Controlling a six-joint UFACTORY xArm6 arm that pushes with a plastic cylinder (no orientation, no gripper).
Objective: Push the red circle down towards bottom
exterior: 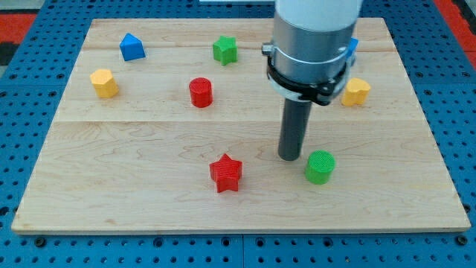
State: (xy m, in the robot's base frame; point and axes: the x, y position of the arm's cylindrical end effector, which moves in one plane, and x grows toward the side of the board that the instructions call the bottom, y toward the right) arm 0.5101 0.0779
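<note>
The red circle (pixel 201 92) stands on the wooden board (pixel 149 193), left of centre in the upper half. My tip (pixel 289 157) rests on the board right of centre, well to the right of and below the red circle. It is just left of and slightly above the green circle (pixel 320 167), close to it. A red star (pixel 226 173) lies to the left of the tip, below the red circle.
A blue house-shaped block (pixel 132 47) and a yellow block (pixel 104 83) sit at the upper left. A green star (pixel 224 50) is at the top centre. A yellow block (pixel 356 91) and a blue block (pixel 352 46) are partly hidden behind the arm's body.
</note>
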